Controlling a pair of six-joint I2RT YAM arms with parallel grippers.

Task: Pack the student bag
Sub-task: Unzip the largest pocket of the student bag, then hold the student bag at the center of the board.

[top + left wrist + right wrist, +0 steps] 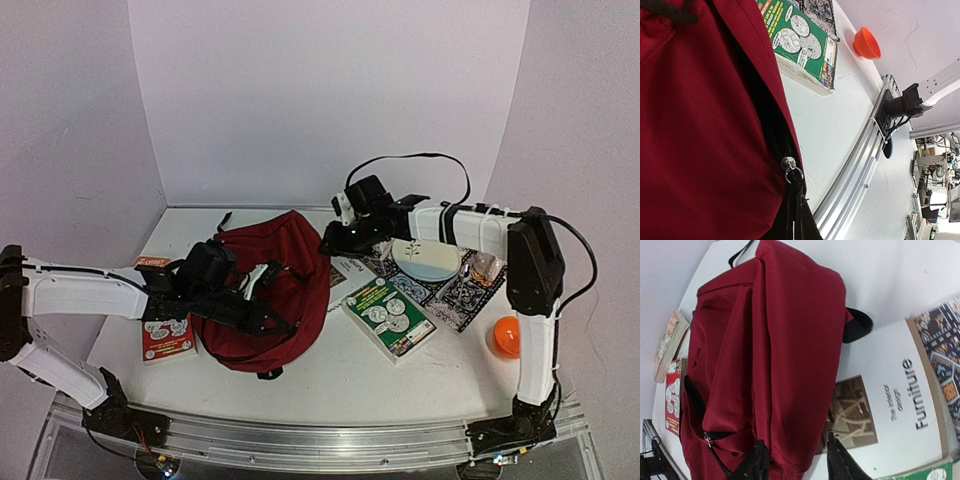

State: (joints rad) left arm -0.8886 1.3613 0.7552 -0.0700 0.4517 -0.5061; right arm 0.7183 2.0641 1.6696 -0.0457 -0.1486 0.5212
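The student bag (268, 285) is a dark red backpack lying at the table's centre-left. My left gripper (266, 304) rests on its near part. In the left wrist view the black fingers (793, 222) are pressed together just below the metal zipper slider (788, 165), on its black pull. The bag's fabric (700, 125) fills the left of that view. My right gripper (333, 240) is at the bag's far right edge. In the right wrist view (799, 462) it is open, and a fold of the bag (780, 365) lies between its fingers.
A green book (390, 317) lies right of the bag and also shows in the left wrist view (802, 42). A white "Furniture" book (890, 405) lies under the right gripper. A patterned mat (455, 290), a pale disc (425, 258), an orange cup (507, 337) and red books (167, 338) lie around.
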